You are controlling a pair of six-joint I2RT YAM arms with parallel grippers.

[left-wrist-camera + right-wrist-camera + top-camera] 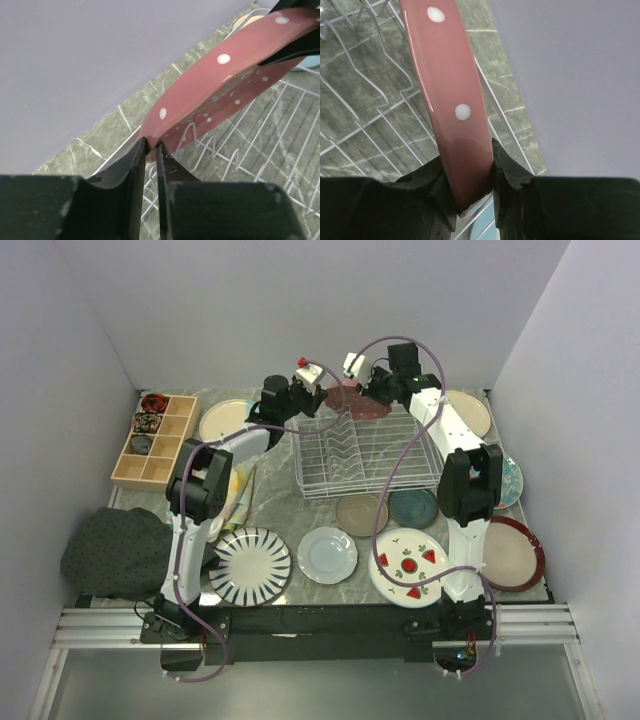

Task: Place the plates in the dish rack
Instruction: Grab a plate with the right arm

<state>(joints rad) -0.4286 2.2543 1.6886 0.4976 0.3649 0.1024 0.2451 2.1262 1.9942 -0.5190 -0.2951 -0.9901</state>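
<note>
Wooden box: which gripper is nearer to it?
Left. The left gripper grips the pink dotted plate on the edge nearer the wooden box; the right gripper grips the opposite edge, farther away.

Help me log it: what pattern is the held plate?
The plate is pink with white dots, clearest in the left wrist view.

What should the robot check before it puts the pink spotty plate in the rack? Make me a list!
1. Is the left gripper shut on the pink plate? Ok, it pinches the rim.
2. Is the right gripper shut on the same plate? Ok.
3. Is the plate above the dish rack? Ok, wires show under it in both wrist views.
4. Are the rack's slots free? Ok, no plate stands in it.
5. Is the plate upright? Not ok, it is tilted.
6. Is the rim lined up with a gap between tines? Cannot tell.
</note>
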